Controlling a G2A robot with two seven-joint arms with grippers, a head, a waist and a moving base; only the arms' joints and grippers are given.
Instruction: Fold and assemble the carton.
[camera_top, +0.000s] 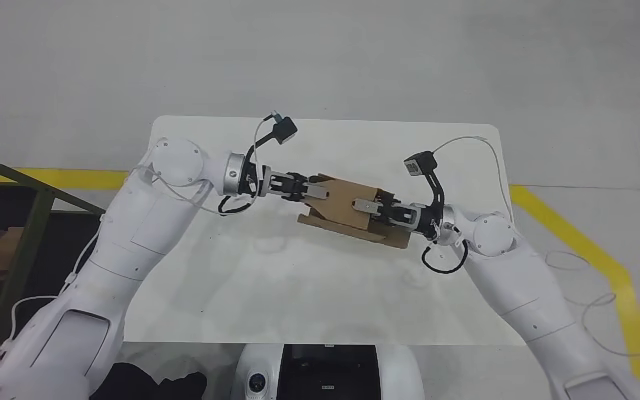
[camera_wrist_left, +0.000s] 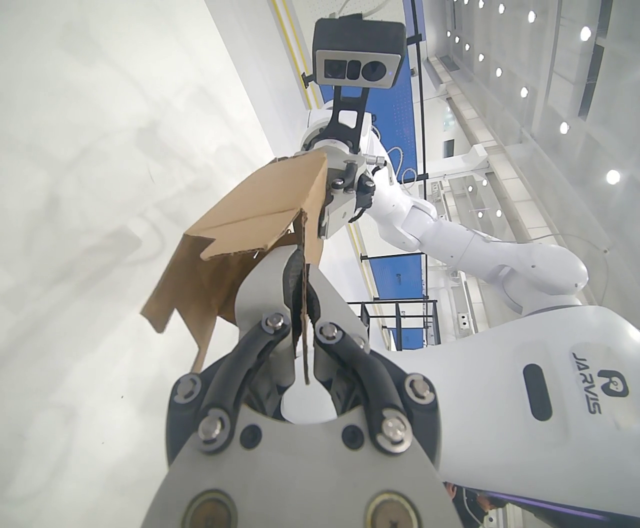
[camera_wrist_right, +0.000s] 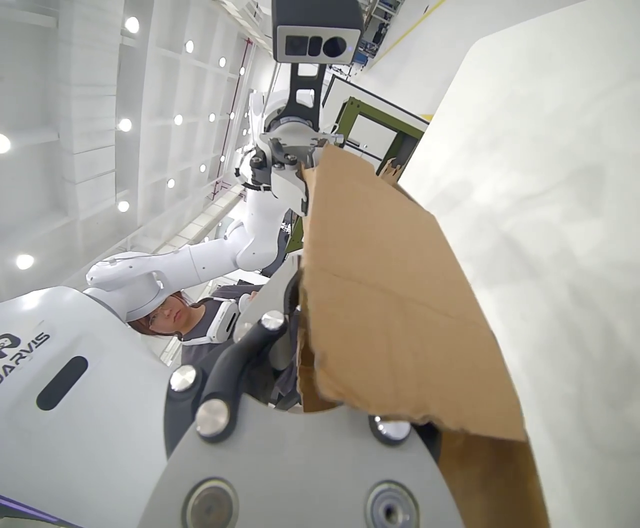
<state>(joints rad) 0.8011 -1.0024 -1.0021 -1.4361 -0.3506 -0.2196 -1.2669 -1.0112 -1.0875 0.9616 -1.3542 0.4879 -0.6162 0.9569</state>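
Top / carton: brown corrugated carton (camera_top: 350, 208) over mid white table (camera_top: 300, 300), strung betw. both arms. Partly opened, not squared.
Top / grippers: left gripper (camera_top: 318, 188) bites the carton's left end, right gripper (camera_top: 368, 208) its right end.
L wrist / grip: left gripper (camera_wrist_left: 303, 292) clamped on one thin panel, edge-on betw. dark pads (camera_wrist_left: 289, 272). Fluted core shows in the slot.
L wrist / shape: carton (camera_wrist_left: 260, 220) forms a tent w/ one crisp crease. Notched flaps on the table side. Right gripper (camera_wrist_left: 336, 200) pinches the far corner.
R wrist / grip: right gripper (camera_wrist_right: 300, 292) closed on the panel's near edge. One finger is hidden behind the board.
R wrist / texture: carton (camera_wrist_right: 390, 310) is matte kraft w/ a score line across and a ragged edge by the wrist. Left gripper (camera_wrist_right: 300, 175) holds the far end.
Step (judged): popping the flat blank into a tube.
How-to: bring the ends toward each other so panels hinge on the scores. Even pull, no twist, since thin board probably buckles or tears at the ragged edge. Square it on the table before tucking flaps.
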